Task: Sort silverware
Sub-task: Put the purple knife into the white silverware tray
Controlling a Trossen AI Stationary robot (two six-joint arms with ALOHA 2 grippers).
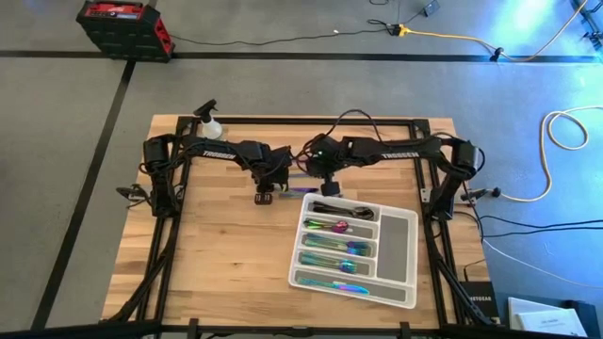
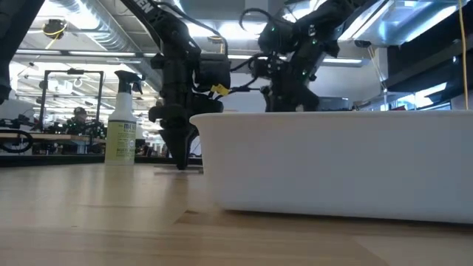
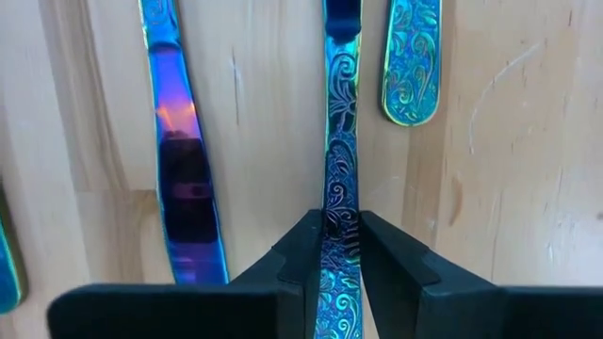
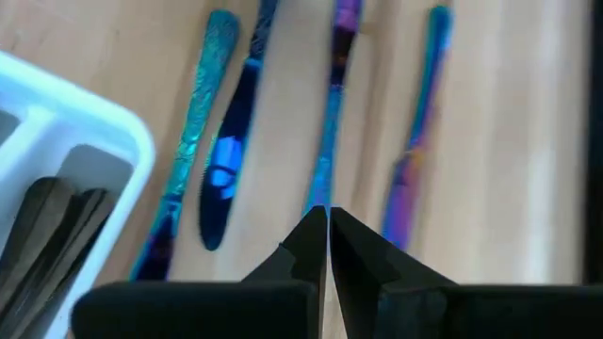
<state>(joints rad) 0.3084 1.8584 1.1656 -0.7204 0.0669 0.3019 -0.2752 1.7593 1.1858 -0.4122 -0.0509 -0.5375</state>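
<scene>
A clear plastic spray bottle (image 1: 211,123) stands at the far left of the wooden table (image 1: 217,264). Next, the left gripper (image 3: 341,247) is down at the tabletop, its dark fingers astride the embossed, scroll-patterned handle of one rainbow piece (image 3: 339,141) among the loose silverware (image 1: 303,191) lying flat on the wood. Just right, the right gripper (image 4: 327,226) hovers over those slim pieces, fingers pressed together and empty. Farther right, the white plastic tray (image 1: 398,234) holds sorted pieces in narrow slots.
</scene>
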